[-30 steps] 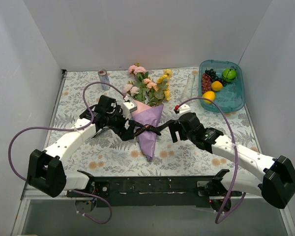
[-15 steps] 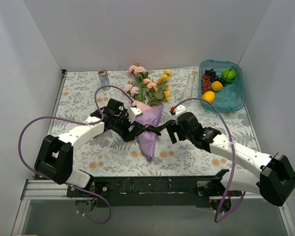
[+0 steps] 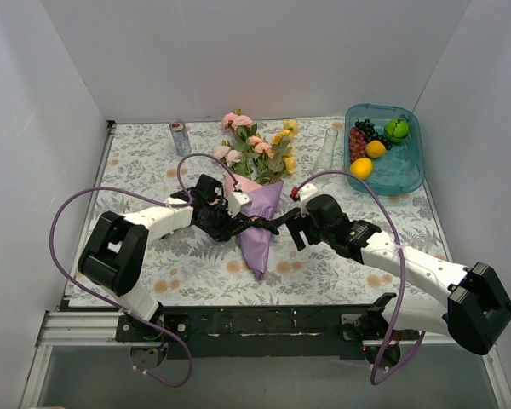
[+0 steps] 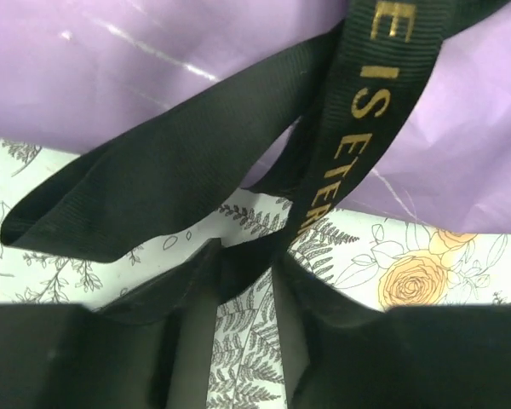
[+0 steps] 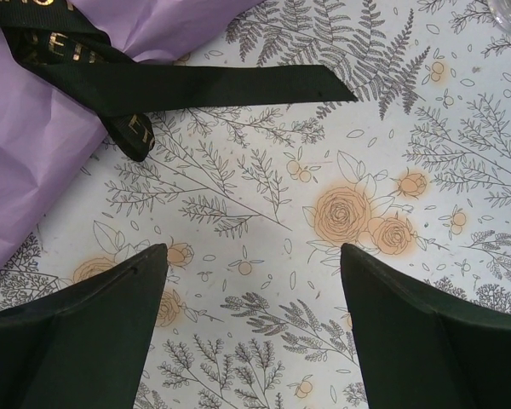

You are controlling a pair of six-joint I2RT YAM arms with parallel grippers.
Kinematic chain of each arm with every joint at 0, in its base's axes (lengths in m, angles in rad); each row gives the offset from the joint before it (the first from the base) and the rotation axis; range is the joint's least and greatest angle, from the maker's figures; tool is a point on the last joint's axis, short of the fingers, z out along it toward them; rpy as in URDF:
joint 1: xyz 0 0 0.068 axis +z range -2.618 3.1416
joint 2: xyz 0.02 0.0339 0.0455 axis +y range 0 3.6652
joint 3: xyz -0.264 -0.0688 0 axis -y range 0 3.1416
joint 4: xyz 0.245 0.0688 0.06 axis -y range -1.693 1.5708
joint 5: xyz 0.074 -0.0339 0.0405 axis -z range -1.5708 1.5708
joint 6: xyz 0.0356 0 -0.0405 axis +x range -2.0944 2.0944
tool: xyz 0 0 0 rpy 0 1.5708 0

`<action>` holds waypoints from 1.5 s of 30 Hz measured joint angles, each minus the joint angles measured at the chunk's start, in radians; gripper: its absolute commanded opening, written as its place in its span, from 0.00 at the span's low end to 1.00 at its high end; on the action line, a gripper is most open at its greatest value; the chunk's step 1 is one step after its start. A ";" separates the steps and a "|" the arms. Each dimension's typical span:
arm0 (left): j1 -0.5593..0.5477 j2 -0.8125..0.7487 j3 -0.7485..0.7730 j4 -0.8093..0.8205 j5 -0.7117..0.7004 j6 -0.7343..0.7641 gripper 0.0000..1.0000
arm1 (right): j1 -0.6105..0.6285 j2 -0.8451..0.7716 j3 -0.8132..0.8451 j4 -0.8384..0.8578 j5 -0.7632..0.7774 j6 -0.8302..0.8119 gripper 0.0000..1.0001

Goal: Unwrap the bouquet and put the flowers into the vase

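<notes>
Watching from above, I see the left end effector point(image 3: 232, 223) has slid in against the bouquet point(image 3: 260, 217) since a second ago, with its arm folded tighter. The right end effector point(image 3: 291, 228) has crept slightly closer, and the bouquet has not shifted. One bouquet lies in the middle of the table point(image 3: 153, 264), its pink and yellow flowers point(image 3: 257, 149) pointing at the far wall and its purple paper point(image 3: 257, 243) tapering toward the arms. One clear vase point(image 3: 327, 150) stands upright beyond it, just beside one teal tray point(image 3: 402, 179), and one silver can point(image 3: 180, 136) stands far left. From the left wrist, the black ribbon point(image 4: 349, 128) with gold lettering loops over the purple paper and dips between the fingers point(image 4: 111, 358). They have drawn in to a slim gap with tablecloth showing through it, and I cannot tell whether they pinch the ribbon. From the right wrist, the two fingers point(image 5: 77, 341) stand wide apart with nothing between them, above bare table, and one flat ribbon tail lies well ahead of them.
</notes>
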 measured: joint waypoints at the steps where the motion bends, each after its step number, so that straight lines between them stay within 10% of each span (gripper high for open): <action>1: 0.000 0.006 0.000 0.001 -0.005 0.000 0.09 | 0.000 0.006 0.000 0.001 -0.003 -0.005 0.88; 45: 0.072 -0.257 0.128 -0.112 -0.133 -0.088 0.00 | 0.020 0.531 0.134 0.411 -0.126 -0.286 0.88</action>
